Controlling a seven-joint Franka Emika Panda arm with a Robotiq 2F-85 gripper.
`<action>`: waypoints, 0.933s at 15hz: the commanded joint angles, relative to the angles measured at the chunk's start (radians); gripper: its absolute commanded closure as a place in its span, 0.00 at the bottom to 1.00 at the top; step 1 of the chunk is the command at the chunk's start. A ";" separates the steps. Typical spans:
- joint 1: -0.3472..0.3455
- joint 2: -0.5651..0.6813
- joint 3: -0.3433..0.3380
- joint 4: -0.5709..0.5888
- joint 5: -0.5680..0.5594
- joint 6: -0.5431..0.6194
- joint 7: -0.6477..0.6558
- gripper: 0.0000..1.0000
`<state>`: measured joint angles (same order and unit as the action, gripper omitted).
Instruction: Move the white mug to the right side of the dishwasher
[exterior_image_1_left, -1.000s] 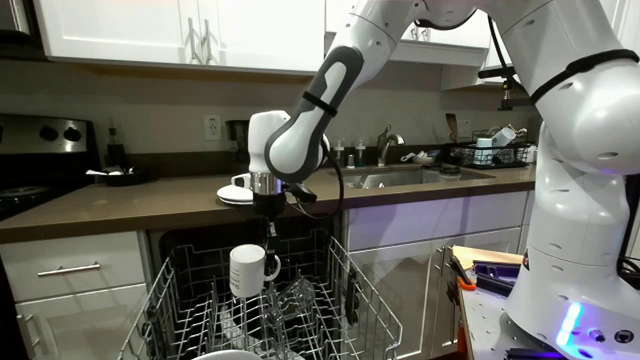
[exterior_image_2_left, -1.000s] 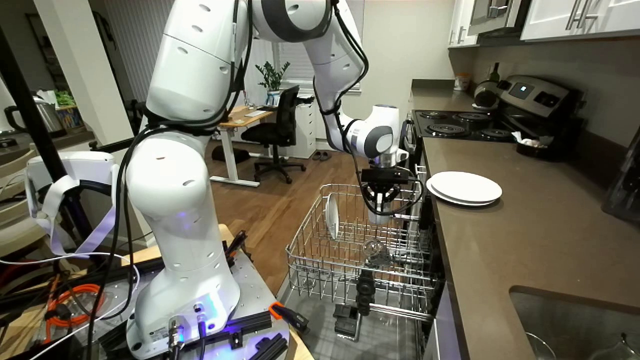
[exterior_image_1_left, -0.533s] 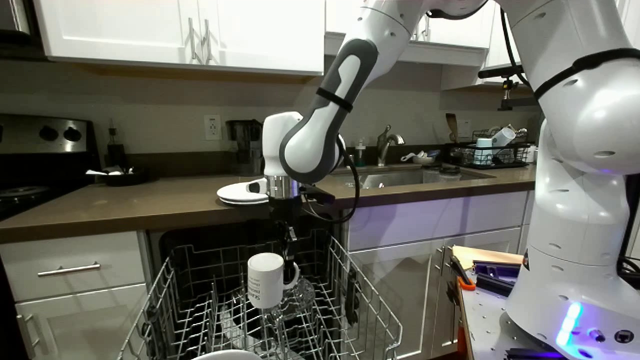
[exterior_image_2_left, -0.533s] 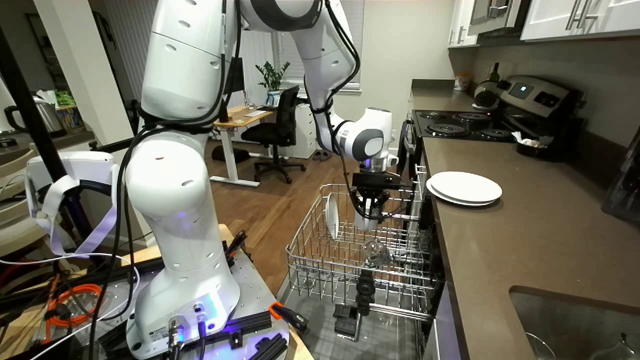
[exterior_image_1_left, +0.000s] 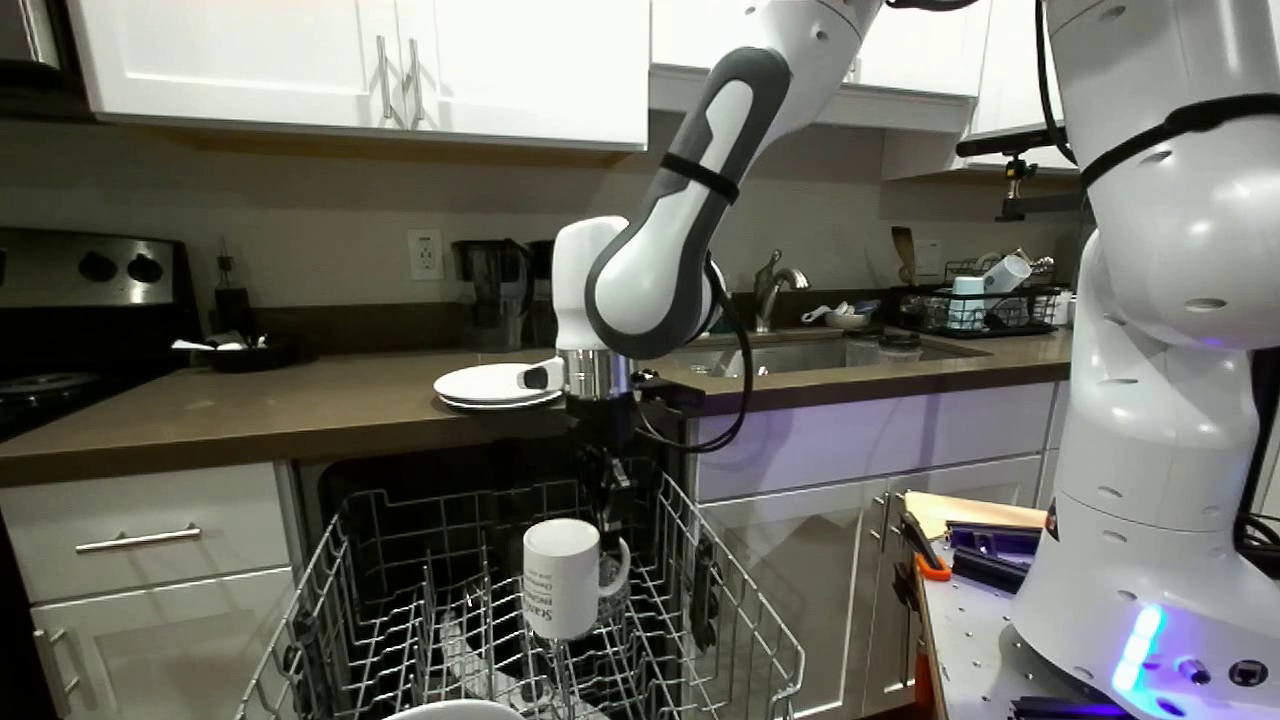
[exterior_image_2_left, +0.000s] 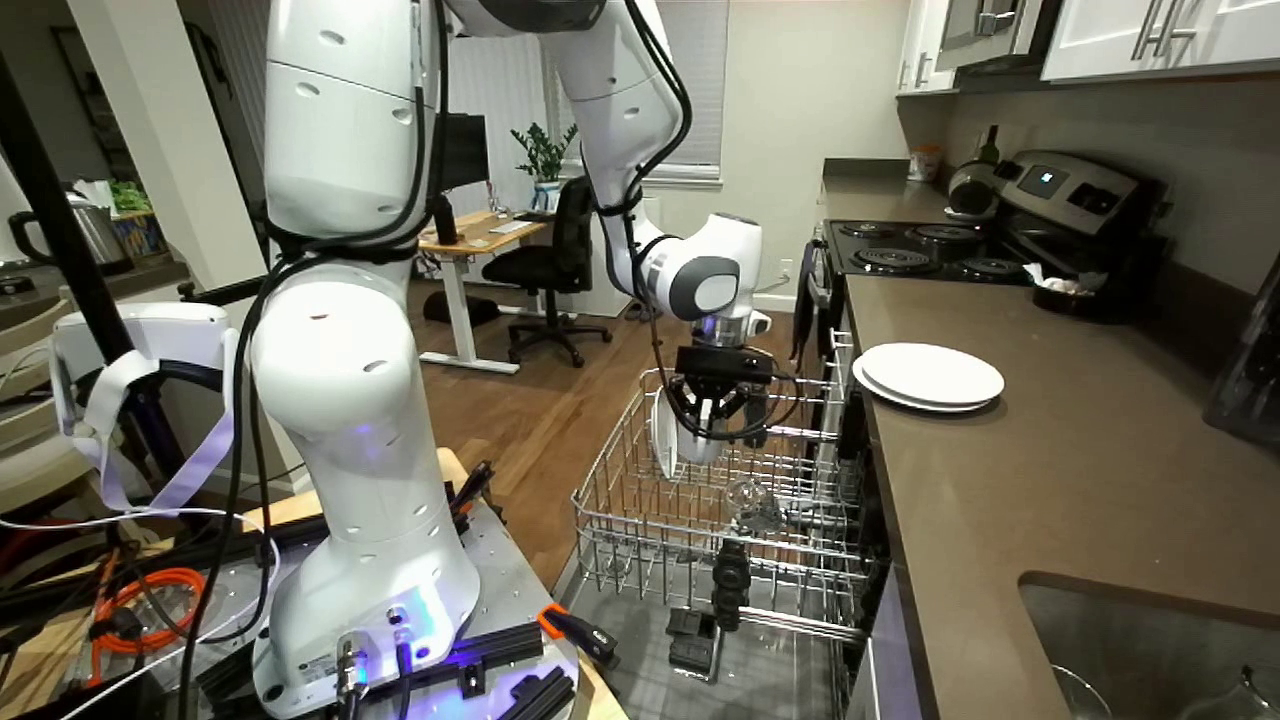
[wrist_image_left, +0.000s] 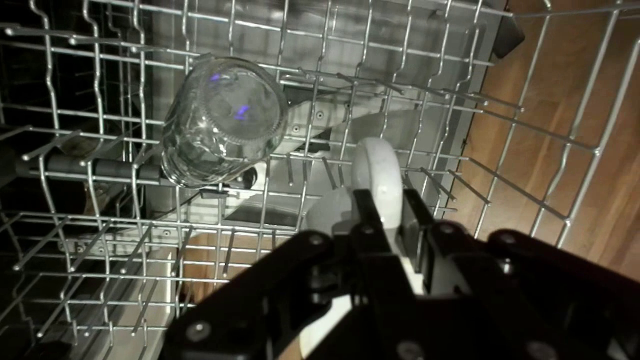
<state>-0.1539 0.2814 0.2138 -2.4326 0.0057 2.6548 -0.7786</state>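
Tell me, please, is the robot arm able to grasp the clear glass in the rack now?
Probably not yet: the gripper holds the white mug by its handle. The clear glass looks uncovered in the wrist view.

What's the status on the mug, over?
Gripper shut on handle of white mug. Mug upside down, held over dishwasher rack. Possible obstacles in rack: glass, plate.

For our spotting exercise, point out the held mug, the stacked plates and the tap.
Mug (exterior_image_1_left: 565, 588), in an exterior view: side.
Plates (exterior_image_2_left: 930, 373), in an exterior view: top plate.
Tap (exterior_image_1_left: 767, 298), in an exterior view: body.
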 joint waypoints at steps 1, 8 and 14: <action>0.005 -0.065 0.010 -0.062 0.072 0.009 -0.056 0.96; 0.004 -0.067 0.022 -0.139 0.150 0.077 -0.078 0.96; -0.009 -0.068 0.027 -0.233 0.169 0.191 -0.062 0.96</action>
<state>-0.1450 0.2574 0.2252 -2.5975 0.1326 2.7935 -0.8097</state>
